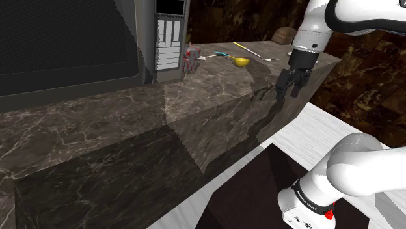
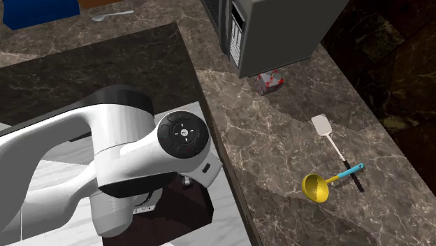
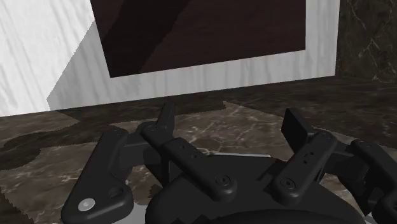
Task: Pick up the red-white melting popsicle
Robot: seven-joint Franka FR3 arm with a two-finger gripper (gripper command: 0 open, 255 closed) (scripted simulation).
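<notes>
hanging over the edge of the dark marble counter nearest the stand, the black gripper points downward, released and grasping nothing. in the wrist view the gripper shows its two fingers standing well apart above veined stone, with the stand's white grained top and dark panel beyond the counter's edge.

a thin line of white print runs along a black band near the foot of the arm, with a red spot beside it; the letters are too small to read. the face of the grey box on the counter carries rows of pale slots, and no word on it can be made out.

the red-white popsicle lies on the counter just beside the front lower corner of that grey box, well apart from the gripper. from the second exterior view the popsicle sits under the edge of the grey box.

on the open stone between the popsicle and the gripper's end of the counter lie a white spatula and a yellow ladle with a teal handle; the ladle is near the spatula's handle end. a large dark screen stands beside the grey box, and a brown lump rests at the counter's far end. a blue box and a white spoon lie far off at the second exterior view's top left, where the white arm covers much of the stand.
</notes>
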